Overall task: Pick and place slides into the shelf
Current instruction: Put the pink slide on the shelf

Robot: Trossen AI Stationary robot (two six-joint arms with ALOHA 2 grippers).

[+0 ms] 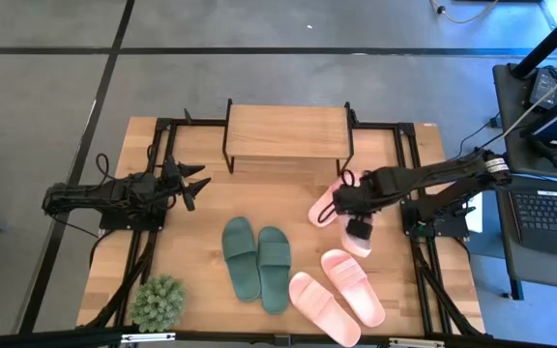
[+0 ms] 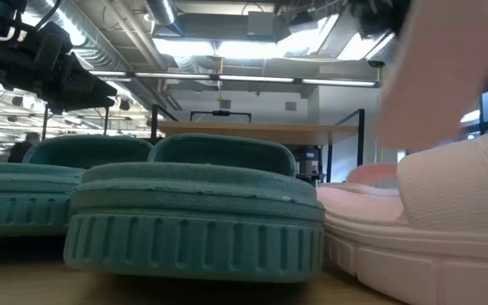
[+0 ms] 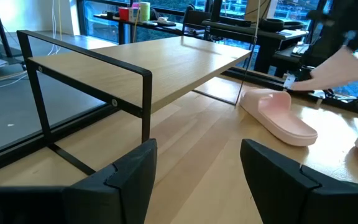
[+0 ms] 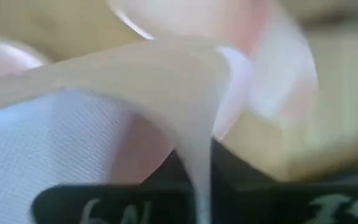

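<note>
The shelf (image 1: pixel 285 130) stands at the table's far middle, its light top board (image 3: pixel 166 68) on thin black legs. Two dark green slides (image 1: pixel 257 261) (image 2: pixel 185 203) lie side by side at the table's middle. One pink slide (image 1: pixel 323 205) (image 3: pixel 278 115) lies by the shelf's right leg, and two more (image 1: pixel 337 295) lie at the near right. My right gripper (image 1: pixel 358 227) is shut on a fourth pink slide (image 1: pixel 361 244) (image 2: pixel 447 68). My left gripper (image 1: pixel 193 184) (image 3: pixel 197 174) waits open at the left, pointing toward the shelf. My right gripper holds the pink slide by its wide strap (image 4: pixel 194 143), pinched with one finger on each side of the strap's thin edge. The fingers come from above, pointing down. The slide is lifted clear of the table and hangs tilted below the gripper.
A small green plant (image 1: pixel 158 302) sits at the table's near left corner. Bare wood lies between my left gripper and the green slides, and under the shelf's top board (image 3: pixel 185 155). A desk with a laptop (image 1: pixel 549 213) stands beyond the table's right edge.
</note>
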